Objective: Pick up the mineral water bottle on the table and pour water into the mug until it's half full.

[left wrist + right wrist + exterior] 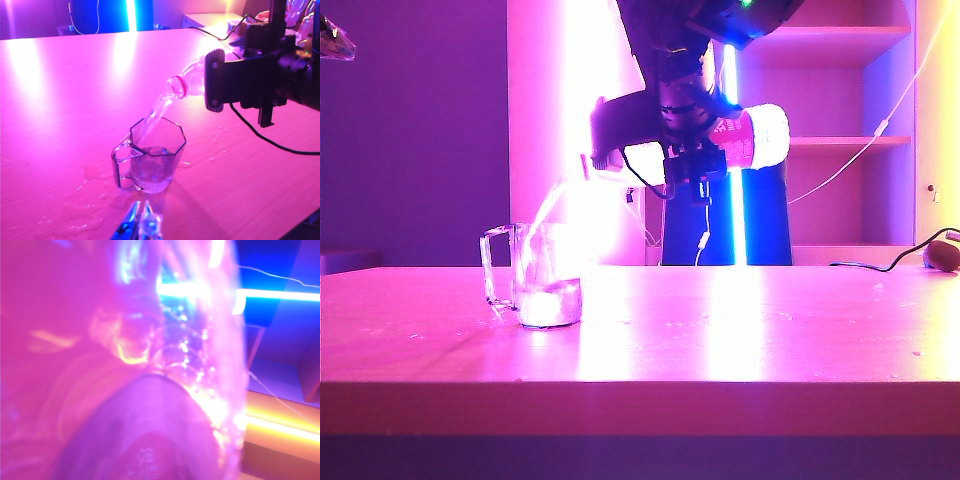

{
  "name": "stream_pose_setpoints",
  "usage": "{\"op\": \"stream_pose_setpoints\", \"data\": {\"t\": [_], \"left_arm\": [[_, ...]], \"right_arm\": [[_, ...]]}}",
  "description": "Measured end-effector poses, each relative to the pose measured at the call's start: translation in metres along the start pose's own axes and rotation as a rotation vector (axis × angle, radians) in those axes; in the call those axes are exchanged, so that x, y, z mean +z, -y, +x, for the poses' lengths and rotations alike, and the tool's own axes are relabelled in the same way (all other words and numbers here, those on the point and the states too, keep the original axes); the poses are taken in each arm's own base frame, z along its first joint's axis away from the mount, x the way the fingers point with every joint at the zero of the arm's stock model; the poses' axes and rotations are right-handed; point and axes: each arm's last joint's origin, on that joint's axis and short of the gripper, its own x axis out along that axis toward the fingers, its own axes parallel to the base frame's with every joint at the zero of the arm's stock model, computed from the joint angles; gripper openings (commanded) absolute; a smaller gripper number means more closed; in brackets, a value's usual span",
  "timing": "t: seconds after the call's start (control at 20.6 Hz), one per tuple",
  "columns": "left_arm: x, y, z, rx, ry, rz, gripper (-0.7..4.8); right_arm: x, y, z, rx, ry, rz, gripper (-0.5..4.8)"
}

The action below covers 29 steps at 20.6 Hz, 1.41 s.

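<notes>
- In the exterior view the right gripper [695,150] hangs in the upper middle of the frame, clamped around the mineral water bottle [755,138], which lies almost level with its base toward the right and its neck toward the left.
- The jaws sit partway closed, pressed against the sides of the bottle's body; the red label shows just right of the black gripper housing.
- A thin stream of water [548,208] arcs from the bottle's mouth down and to the left, into the mug [542,275].
- The mug stands upright on the table [740,320], left of centre, its handle turned toward the left edge of the frame. A shallow pool of water fills its bottom part.
- In the left wrist view the bottle [192,82] enters from the right, neck tilted down toward the mug [152,160], which sits at lower centre; the stream [155,112] falls inside its rim.
- Drops and small puddles glisten on the table [65,100] around the mug.
- The left gripper [141,222] shows at the bottom edge of that view, near the mug but not touching it; its two fingertips stand close together with only a narrow gap, and nothing is between them.
- The right wrist view is a blur of pink: the clear bottle [190,360] fills most of the frame, and part of its label sits at the bottom.
- A dark cable [890,262] lies on the table at the far right of the exterior view.
</notes>
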Motion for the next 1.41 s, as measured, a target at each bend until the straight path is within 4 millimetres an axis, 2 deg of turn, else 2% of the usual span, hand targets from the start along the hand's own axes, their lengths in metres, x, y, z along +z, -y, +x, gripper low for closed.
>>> {"op": "stream_pose_setpoints", "data": {"t": [0.83,1.12,1.21,1.41], "left_arm": [[0.000,0.000,0.000,0.000,0.000,0.000,-0.05],[0.000,0.000,0.000,0.000,0.000,0.000,-0.05],[0.000,0.000,0.000,0.000,0.000,0.000,-0.05],[0.000,0.000,0.000,0.000,0.000,0.000,-0.05]], "right_arm": [[-0.002,-0.002,0.000,0.017,-0.022,0.004,2.42],[-0.007,-0.015,0.002,0.115,-0.043,0.237,2.42],[-0.008,-0.021,0.001,0.177,-0.029,0.404,2.42],[-0.006,-0.023,-0.002,0.245,0.126,0.916,2.42]]}}
